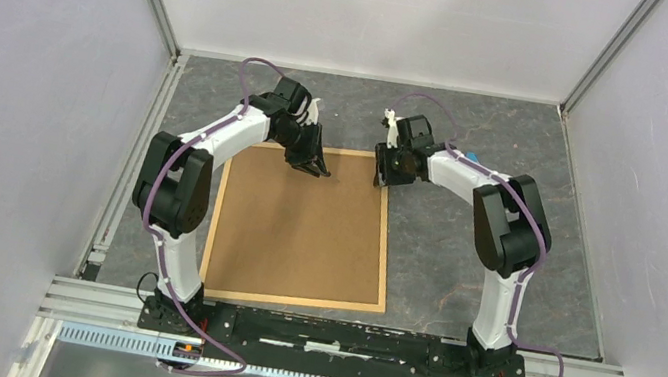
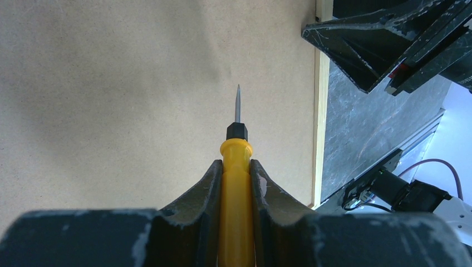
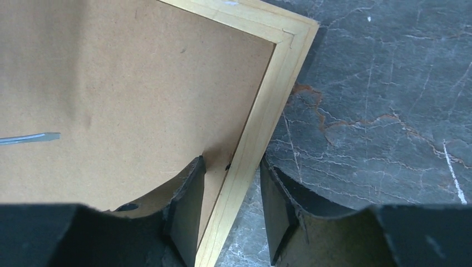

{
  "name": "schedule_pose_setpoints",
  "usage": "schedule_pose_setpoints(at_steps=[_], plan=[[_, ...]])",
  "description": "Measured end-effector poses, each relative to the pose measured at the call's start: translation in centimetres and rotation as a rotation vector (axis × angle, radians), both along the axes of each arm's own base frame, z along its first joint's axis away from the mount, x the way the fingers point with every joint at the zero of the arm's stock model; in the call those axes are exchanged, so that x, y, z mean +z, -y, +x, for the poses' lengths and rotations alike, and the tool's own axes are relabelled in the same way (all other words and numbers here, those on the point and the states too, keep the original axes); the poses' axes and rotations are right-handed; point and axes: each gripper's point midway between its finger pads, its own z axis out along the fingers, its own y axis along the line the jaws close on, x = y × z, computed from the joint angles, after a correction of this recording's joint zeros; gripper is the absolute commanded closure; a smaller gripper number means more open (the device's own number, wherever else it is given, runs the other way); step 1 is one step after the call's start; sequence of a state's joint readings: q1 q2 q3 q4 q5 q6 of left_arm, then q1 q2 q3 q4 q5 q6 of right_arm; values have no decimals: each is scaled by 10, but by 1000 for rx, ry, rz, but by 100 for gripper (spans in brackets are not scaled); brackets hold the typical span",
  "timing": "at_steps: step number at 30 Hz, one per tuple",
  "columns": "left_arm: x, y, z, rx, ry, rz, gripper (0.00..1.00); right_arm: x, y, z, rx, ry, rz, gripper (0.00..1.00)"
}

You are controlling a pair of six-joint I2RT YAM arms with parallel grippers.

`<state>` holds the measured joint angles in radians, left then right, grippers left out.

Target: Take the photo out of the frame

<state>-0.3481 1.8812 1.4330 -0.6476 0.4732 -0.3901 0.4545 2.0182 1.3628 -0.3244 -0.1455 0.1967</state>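
Left hand (image 2: 236, 166) is clamped on a yellow-handled screwdriver (image 2: 236, 192), its thin blade pointing out over the brown board (image 1: 298, 228) close to the far edge; I cannot tell whether the tip touches. Right hand (image 3: 231, 167) sits at the far right corner with its fingers apart, one over the board and the other over the grey counter (image 1: 494, 173), the light-wood rim running between them, and no firm grip on it shows. The frame (image 3: 267, 94) lies flat, back side up, in the middle of the counter between the two arms, its near edge just short of the metal rail (image 1: 337, 336) that carries the bases. The photo is out of sight, as the board covers the whole opening. From the right wrist the blade's tip (image 3: 33, 137) shows at the left, well apart from that hand. White walls close in the counter on three sides.
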Motion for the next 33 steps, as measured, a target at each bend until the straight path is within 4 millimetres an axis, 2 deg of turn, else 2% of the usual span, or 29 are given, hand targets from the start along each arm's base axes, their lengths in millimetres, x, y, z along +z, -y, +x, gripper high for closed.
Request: schedule_pose_setpoints(at_steps=[4, 6, 11, 19, 20, 23, 24, 26, 28, 33], plan=[[0, 0, 0, 0, 0, 0, 98, -1, 4, 2, -21, -12, 17, 62], [0, 0, 0, 0, 0, 0, 98, 0, 6, 3, -27, -16, 23, 70], [0, -1, 0, 2, 0, 0, 98, -1, 10, 3, -51, -18, 45, 100], [0, -3, 1, -10, 10, 4, 98, 1, 10, 2, -74, -18, 63, 100], [0, -3, 1, -16, 15, 6, 98, 1, 10, 2, -71, -19, 65, 98], [2, -2, 1, -30, 20, 3, 98, 3, 9, 2, -43, -17, 77, 49], [3, -2, 1, -38, 24, -2, 98, 4, 8, 1, -16, -13, 83, 38], [8, 1, 1, -52, 28, -21, 98, 8, 7, -5, 57, 2, 87, 28], [15, 4, -2, -68, 30, -43, 98, 20, 6, -16, 145, 35, 92, 23], [38, 11, -16, -105, 15, -111, 98, 79, -6, -26, 395, 228, 115, 22]])
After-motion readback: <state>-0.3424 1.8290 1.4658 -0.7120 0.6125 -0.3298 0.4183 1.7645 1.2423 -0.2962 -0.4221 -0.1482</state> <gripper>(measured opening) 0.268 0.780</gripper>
